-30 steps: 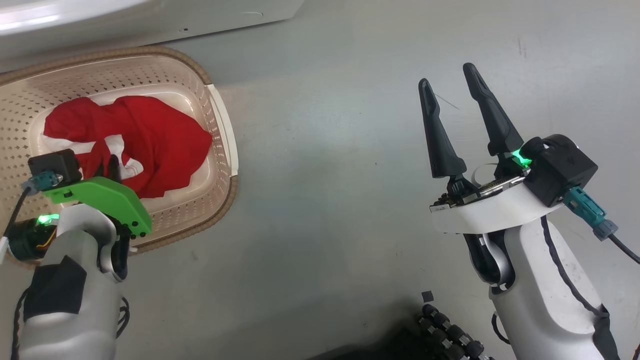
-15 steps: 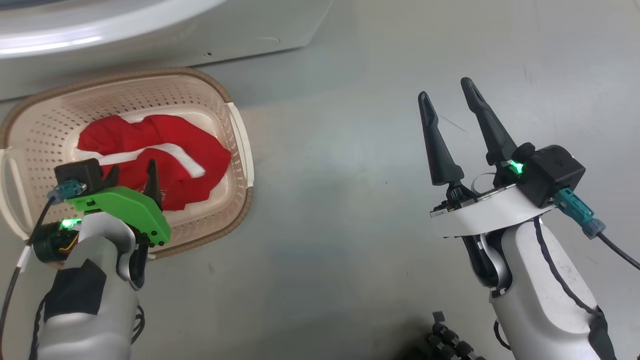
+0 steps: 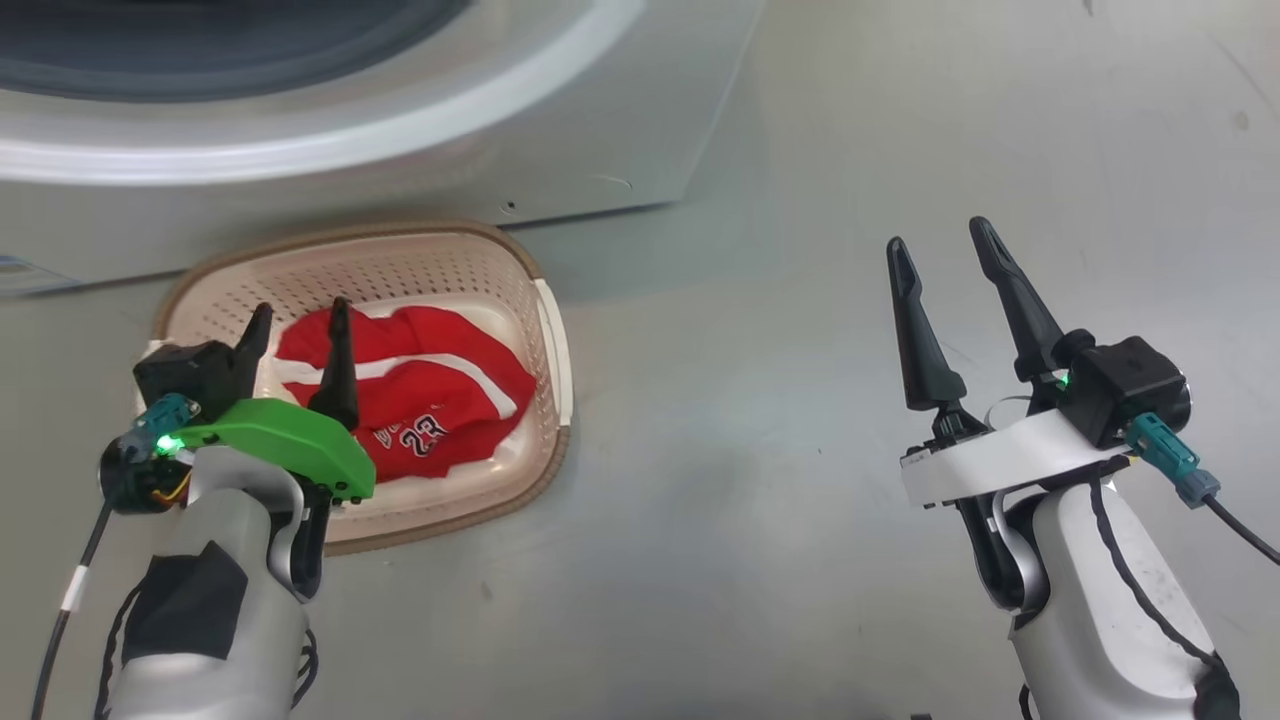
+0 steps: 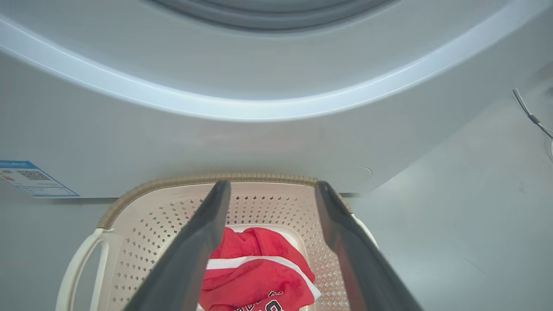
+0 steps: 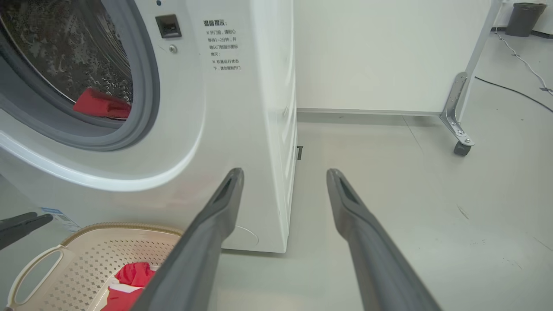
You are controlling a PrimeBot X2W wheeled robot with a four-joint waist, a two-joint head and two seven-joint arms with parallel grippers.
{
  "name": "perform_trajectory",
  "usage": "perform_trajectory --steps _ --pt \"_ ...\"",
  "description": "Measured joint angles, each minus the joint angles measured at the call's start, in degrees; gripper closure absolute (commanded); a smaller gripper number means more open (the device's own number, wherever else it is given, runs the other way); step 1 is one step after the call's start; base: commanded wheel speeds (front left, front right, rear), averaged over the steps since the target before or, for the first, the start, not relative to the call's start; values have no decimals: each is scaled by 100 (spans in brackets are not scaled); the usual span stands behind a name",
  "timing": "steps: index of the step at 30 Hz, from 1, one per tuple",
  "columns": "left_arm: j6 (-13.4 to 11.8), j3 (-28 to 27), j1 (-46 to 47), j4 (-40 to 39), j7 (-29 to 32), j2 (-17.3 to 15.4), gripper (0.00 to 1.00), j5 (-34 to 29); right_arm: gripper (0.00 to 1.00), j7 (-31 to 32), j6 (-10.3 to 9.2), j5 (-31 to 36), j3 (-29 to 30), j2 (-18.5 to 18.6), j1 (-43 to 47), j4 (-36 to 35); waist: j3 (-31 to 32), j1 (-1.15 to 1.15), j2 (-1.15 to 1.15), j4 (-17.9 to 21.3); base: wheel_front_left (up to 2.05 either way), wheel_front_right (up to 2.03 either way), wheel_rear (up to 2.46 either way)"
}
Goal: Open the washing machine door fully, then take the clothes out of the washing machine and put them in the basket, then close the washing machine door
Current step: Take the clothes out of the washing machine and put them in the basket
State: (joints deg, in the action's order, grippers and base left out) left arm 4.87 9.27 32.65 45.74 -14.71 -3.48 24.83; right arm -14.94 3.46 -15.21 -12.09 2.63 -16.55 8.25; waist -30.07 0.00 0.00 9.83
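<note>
Over the left side of the basket (image 3: pixel 432 272), the left gripper (image 3: pixel 300 308) hangs with its two dark fingers spread wide and nothing between them. In the left wrist view the fingers frame the basket's far wall, and no cloth touches either one. Below it, on the basket's bottom, lies a red garment (image 3: pixel 430 400) with white stripes and a white "23" printed on it, crumpled toward the basket's right half. It is wholly inside the basket, below the rim. The basket is cream and perforated, with a brown woven-look rim and a pale loop handle (image 4: pixel 93 236) on its left end.

Well to the right of the basket, the right gripper (image 3: pixel 938 233) is held above the bare grey floor (image 3: pixel 750 450). Its fingers are likewise wide apart and empty, pointing away from the robot.

Just behind the basket stands the washing machine (image 3: pixel 560 130), its white front very close to the basket's far rim; whether the two touch cannot be told. A blue sticker (image 4: pixel 30 178) sits low on that front, to the left of the basket. Higher up behind the basket, in the right wrist view, the round opening with its grey rubber rim (image 5: pixel 149 86) stands uncovered and shows the steel drum (image 5: pixel 73 47). A second red piece of clothing (image 5: pixel 101 104) lies at the drum's lower edge.
</note>
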Motion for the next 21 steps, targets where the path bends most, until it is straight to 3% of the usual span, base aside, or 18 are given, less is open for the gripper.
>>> perform_trajectory --steps 10,21 --pt "40 78 -364 -1016 -1 53 0 -366 0 0 1 144 266 83 447 174 749 0 0 -408 0 0 0" --pt "-164 33 -1198 -2043 0 4 0 -786 0 1 53 226 352 83 925 357 1633 0 0 -771 0 0 0"
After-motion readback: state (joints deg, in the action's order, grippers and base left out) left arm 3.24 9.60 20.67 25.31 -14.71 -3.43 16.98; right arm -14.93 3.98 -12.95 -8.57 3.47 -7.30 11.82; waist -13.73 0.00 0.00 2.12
